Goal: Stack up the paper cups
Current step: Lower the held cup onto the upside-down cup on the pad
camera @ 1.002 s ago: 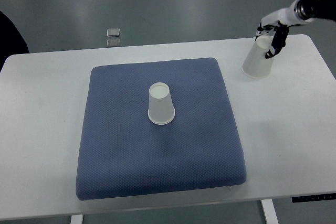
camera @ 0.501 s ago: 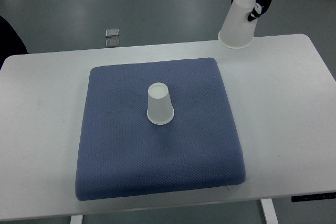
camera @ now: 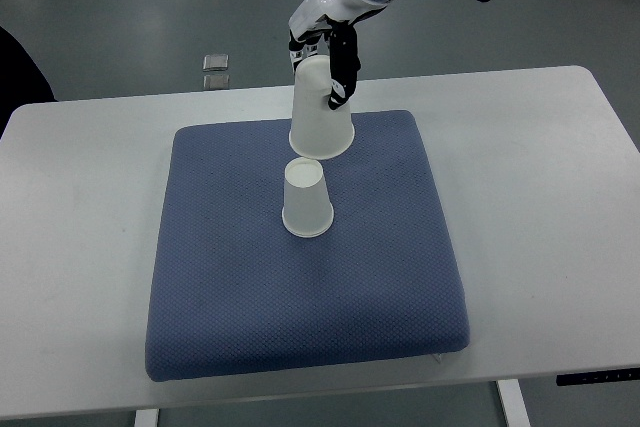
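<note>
From my remote station I look steeply down on a white table (camera: pixel 80 247) that fills most of the view. A square blue cushion (camera: pixel 300 307) lies flat on it, taking up the middle. Nearest to me, the cushion's front half is bare fabric.

A little past the cushion's centre stands an upside-down white paper cup (camera: pixel 306 199), wide mouth down on the fabric, closed base facing up.

Just beyond it, toward twelve o'clock, a second white paper cup (camera: pixel 320 112) hangs in the air, also mouth down and tilted slightly. Its open rim sits just above and slightly behind the standing cup's base; I cannot tell whether the two touch.

My right hand (camera: pixel 328 57) pinches this raised cup near its top, with dark fingers (camera: pixel 343 72) pressed against its right side. The arm runs off toward one o'clock and leaves at the top right corner.

Farther off, at eleven o'clock beyond the table's back edge, two small silvery square objects (camera: pixel 215 71) lie on the grey floor (camera: pixel 120 7).
</note>
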Tool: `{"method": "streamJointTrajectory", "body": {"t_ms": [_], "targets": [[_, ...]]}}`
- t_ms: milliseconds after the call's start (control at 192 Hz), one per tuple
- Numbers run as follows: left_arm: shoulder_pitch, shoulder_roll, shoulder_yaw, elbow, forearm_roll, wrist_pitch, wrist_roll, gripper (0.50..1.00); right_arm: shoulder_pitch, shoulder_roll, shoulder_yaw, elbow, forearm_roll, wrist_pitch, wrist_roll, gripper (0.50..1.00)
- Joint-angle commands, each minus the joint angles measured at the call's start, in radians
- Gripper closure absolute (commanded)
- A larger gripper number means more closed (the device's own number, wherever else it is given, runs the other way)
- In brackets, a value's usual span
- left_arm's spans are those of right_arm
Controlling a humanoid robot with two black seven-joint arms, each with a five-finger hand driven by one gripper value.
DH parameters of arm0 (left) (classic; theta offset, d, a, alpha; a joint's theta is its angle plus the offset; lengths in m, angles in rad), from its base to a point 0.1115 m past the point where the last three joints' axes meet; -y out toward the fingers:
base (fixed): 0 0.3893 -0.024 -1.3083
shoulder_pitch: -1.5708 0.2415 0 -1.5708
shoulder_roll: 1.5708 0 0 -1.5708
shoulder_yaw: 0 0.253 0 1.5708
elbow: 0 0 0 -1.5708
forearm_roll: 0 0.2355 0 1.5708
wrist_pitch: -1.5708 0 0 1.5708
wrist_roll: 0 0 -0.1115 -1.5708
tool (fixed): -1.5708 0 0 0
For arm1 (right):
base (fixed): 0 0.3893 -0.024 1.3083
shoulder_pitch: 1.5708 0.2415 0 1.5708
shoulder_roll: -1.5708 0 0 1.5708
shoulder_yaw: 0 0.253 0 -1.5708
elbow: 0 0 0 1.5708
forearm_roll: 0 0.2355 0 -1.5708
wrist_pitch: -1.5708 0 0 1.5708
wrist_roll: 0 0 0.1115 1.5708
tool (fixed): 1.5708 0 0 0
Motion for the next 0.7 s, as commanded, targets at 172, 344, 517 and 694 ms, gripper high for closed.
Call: {"method": "streamJointTrajectory", "body": {"t_ms": [172,344,517,694], "targets": [[0.0,0.0,-0.001,0.001,0.0,0.0,0.0,0.5,-0.056,0.01,0.0,-0.051,0.011,-0.033,0.003,0.971],[0.0,0.0,-0.001,0.003,0.0,0.0,0.0,0.5,-0.084,0.01,0.001,-0.058,0.012,-0.039,0.003,0.971],[0.0,0.0,-0.003,0.003,0.0,0.0,0.0,0.5,-0.099,0.01,0.001,-0.058,0.014,-0.047,0.003,0.969],[0.0,0.0,-0.005,0.008,0.0,0.0,0.0,0.5,-0.125,0.01,0.001,-0.06,0.012,-0.059,0.003,0.969]]}}
